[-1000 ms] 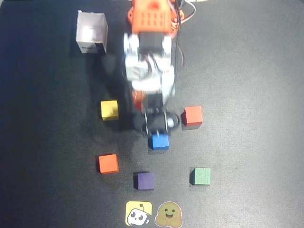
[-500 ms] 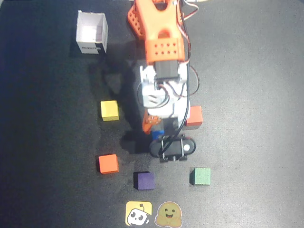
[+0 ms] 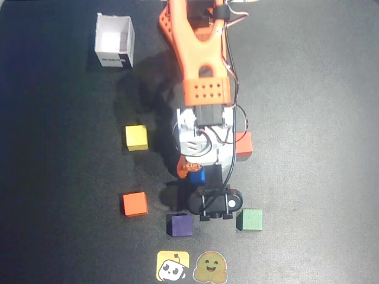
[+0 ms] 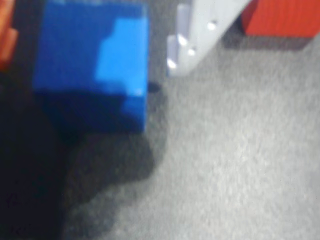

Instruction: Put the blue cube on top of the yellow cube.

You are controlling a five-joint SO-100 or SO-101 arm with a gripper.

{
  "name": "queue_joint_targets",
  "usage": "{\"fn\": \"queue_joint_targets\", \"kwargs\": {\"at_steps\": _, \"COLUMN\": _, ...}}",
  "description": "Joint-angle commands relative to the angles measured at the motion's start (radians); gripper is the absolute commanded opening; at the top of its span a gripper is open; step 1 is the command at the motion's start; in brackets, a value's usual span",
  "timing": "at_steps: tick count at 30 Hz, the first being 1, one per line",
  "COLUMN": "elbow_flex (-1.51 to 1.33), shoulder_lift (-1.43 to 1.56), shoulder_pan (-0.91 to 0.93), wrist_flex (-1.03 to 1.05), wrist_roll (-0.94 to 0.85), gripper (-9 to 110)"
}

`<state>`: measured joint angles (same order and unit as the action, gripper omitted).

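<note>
The blue cube (image 3: 197, 177) sits on the dark mat under the arm's wrist. In the wrist view the blue cube (image 4: 90, 65) lies between the orange finger (image 4: 5, 35) on the left and the white finger (image 4: 192, 35) on the right, with a small gap on each side. My gripper (image 3: 199, 170) is open around it and the cube rests on the mat; in the wrist view the gripper (image 4: 90, 60) straddles the cube. The yellow cube (image 3: 136, 137) stands alone to the left in the overhead view, well clear of the gripper.
An orange cube (image 3: 134, 204), a purple cube (image 3: 180, 225) and a green cube (image 3: 250, 219) lie near the front. A red cube (image 3: 244, 145) is beside the arm, also in the wrist view (image 4: 282, 17). A white box (image 3: 114, 41) stands at the back left. Two stickers (image 3: 173, 266) lie at the front edge.
</note>
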<state>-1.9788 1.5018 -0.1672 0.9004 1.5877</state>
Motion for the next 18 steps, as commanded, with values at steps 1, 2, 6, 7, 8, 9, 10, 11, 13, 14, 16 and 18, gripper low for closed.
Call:
{"fn": "queue_joint_targets", "kwargs": {"at_steps": 1, "elbow_flex": 0.044, "shoulder_lift": -0.006, "shoulder_pan": 0.002, "wrist_flex": -0.026, "wrist_roll": 0.006, "gripper": 23}}
{"fn": "queue_joint_targets", "kwargs": {"at_steps": 2, "elbow_flex": 0.043, "shoulder_lift": -0.009, "shoulder_pan": 0.002, "wrist_flex": -0.031, "wrist_roll": 0.011, "gripper": 22}}
{"fn": "queue_joint_targets", "kwargs": {"at_steps": 6, "elbow_flex": 0.037, "shoulder_lift": -0.014, "shoulder_pan": 0.006, "wrist_flex": -0.041, "wrist_roll": 0.011, "gripper": 15}}
{"fn": "queue_joint_targets", "kwargs": {"at_steps": 7, "elbow_flex": 0.037, "shoulder_lift": -0.014, "shoulder_pan": 0.009, "wrist_flex": -0.041, "wrist_roll": 0.011, "gripper": 13}}
{"fn": "queue_joint_targets", "kwargs": {"at_steps": 8, "elbow_flex": 0.037, "shoulder_lift": -0.014, "shoulder_pan": 0.012, "wrist_flex": -0.041, "wrist_roll": 0.011, "gripper": 9}}
{"fn": "queue_joint_targets", "kwargs": {"at_steps": 9, "elbow_flex": 0.037, "shoulder_lift": -0.015, "shoulder_pan": 0.014, "wrist_flex": -0.043, "wrist_roll": 0.011, "gripper": 6}}
{"fn": "queue_joint_targets", "kwargs": {"at_steps": 10, "elbow_flex": 0.037, "shoulder_lift": -0.017, "shoulder_pan": 0.017, "wrist_flex": -0.043, "wrist_roll": 0.011, "gripper": 3}}
{"fn": "queue_joint_targets", "kwargs": {"at_steps": 11, "elbow_flex": 0.037, "shoulder_lift": -0.017, "shoulder_pan": 0.017, "wrist_flex": -0.043, "wrist_roll": 0.011, "gripper": 2}}
{"fn": "queue_joint_targets", "kwargs": {"at_steps": 13, "elbow_flex": 0.037, "shoulder_lift": -0.017, "shoulder_pan": 0.02, "wrist_flex": -0.043, "wrist_roll": 0.011, "gripper": 0}}
{"fn": "queue_joint_targets", "kwargs": {"at_steps": 14, "elbow_flex": 0.037, "shoulder_lift": -0.017, "shoulder_pan": 0.02, "wrist_flex": -0.043, "wrist_roll": 0.011, "gripper": 0}}
{"fn": "queue_joint_targets", "kwargs": {"at_steps": 16, "elbow_flex": 0.037, "shoulder_lift": -0.008, "shoulder_pan": 0.023, "wrist_flex": -0.04, "wrist_roll": 0.011, "gripper": 1}}
{"fn": "queue_joint_targets", "kwargs": {"at_steps": 18, "elbow_flex": 0.037, "shoulder_lift": 0.012, "shoulder_pan": 0.032, "wrist_flex": -0.034, "wrist_roll": -0.009, "gripper": 1}}
